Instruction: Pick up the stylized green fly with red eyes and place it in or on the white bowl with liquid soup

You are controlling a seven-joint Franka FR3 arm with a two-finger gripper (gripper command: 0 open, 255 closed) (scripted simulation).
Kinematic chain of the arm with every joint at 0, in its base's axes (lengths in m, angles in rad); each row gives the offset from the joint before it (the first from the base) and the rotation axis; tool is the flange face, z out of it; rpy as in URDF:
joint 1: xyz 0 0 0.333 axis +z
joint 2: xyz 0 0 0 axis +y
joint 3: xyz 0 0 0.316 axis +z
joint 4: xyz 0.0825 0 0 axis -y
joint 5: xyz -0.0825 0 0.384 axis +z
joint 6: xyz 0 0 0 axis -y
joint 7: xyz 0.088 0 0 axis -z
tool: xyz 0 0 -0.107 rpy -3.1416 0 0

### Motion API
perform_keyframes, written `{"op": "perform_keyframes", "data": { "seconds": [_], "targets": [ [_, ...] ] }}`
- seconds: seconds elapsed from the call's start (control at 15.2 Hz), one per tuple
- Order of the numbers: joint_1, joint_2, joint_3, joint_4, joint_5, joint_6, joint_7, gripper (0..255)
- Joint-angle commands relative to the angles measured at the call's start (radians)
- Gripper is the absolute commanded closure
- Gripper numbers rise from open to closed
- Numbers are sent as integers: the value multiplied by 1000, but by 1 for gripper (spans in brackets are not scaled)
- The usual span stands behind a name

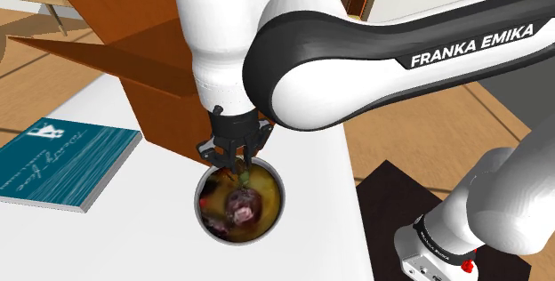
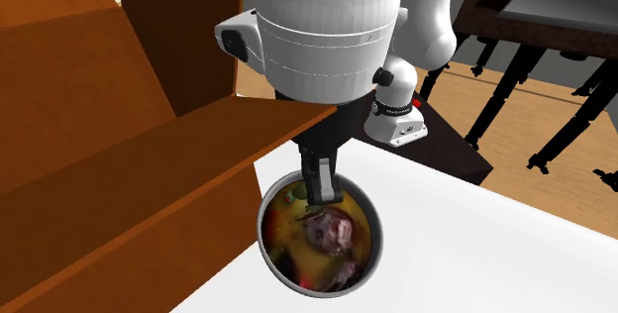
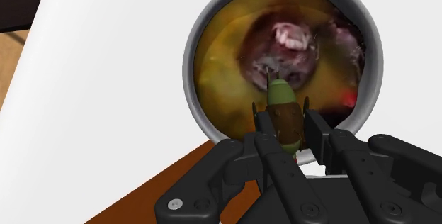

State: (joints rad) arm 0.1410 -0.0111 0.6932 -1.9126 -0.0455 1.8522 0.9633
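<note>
gripper [image 3: 287, 118] clasps green fly [image 3: 280, 101] | over soup in grey-rimmed bowl [image 3: 188, 66] | bowl near white table [image 3: 106, 81] edge, beside brown box [image 1: 151, 66]

Flat on the white desk [image 1: 107, 244], a teal rectangular book with white lettering [image 1: 62, 162]; near it, a big brown angular box [image 1: 142, 66].

Lighting is bright and even; no single source can be made out. The white table [image 3: 106, 81] is rendered nearly shadowless. Soft shading is seen on the arm [image 1: 374, 66]; bowl [image 3: 188, 66] contents are rendered dark.
</note>
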Motion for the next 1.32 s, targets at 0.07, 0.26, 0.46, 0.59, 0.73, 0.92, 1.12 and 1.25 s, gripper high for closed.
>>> {"op": "perform_keyframes", "data": {
  "seconds": [0.07, 0.26, 0.46, 0.59, 0.73, 0.92, 1.12, 1.25],
  "targets": [
    [-3, 9, -3, -8, -2, 2, 2, 255],
    [-4, 9, -2, -8, -2, 2, 2, 255],
    [-5, 12, -3, -13, -4, 9, 1, 0],
    [-6, 11, -5, -14, -3, 9, -3, 0],
    [-4, 6, -1, 23, 1, -31, 0, 0],
    [-3, 7, 1, 118, 1, -125, 0, 0],
    [-3, 7, 1, 118, 1, -125, 0, 0],
    [-3, 7, 1, 118, 1, -125, 0, 0]
  ]
}}
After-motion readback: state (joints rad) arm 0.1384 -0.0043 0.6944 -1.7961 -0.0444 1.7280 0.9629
